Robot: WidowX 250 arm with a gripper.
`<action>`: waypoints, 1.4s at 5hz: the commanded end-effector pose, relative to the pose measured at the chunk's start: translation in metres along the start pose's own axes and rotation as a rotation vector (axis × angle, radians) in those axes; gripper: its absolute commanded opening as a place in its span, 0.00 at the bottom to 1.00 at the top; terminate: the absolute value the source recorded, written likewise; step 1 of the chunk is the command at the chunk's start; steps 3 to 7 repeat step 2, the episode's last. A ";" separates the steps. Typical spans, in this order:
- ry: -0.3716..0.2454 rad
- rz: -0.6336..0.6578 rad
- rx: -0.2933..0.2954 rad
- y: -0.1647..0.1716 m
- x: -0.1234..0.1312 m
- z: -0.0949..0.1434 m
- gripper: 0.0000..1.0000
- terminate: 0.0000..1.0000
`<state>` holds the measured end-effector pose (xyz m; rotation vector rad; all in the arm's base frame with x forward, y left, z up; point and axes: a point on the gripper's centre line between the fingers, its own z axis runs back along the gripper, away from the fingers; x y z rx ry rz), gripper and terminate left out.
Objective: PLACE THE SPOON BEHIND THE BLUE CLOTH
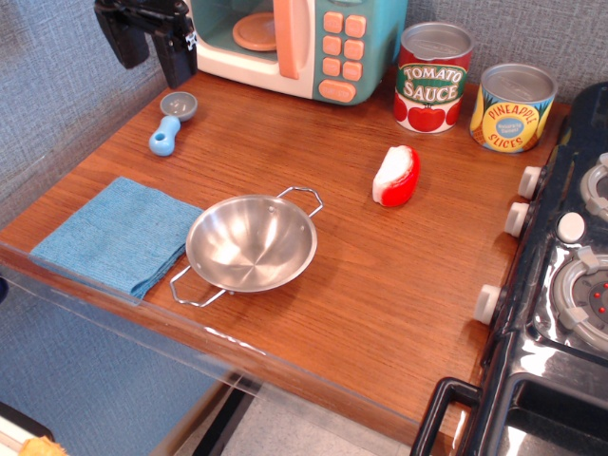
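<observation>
The fingers [150, 49] hang spread wide and empty, touching nothing. Just below them the spoon [170, 121] lies flat on the wooden surface [380, 275], with the blue cloth [119, 234] farther below, toward the front edge.

Light is bright and even, falling from above; shadows under the steel bowl [252, 241] and the red-and-white toy [396, 176] are soft and short; the bowl's inside shows pale glare; the wooden table [380, 275] has a mild sheen; my gripper [150, 43] at far left looks dark and slightly smeared; the near edge is blurred behind a clear panel.
</observation>
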<state>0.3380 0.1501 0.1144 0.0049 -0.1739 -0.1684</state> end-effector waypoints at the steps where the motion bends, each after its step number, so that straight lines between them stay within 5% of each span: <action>1: -0.040 -0.015 0.034 -0.002 -0.009 0.023 1.00 0.00; 2: -0.040 -0.015 0.034 -0.002 -0.009 0.023 1.00 1.00; 7: -0.040 -0.015 0.034 -0.002 -0.009 0.023 1.00 1.00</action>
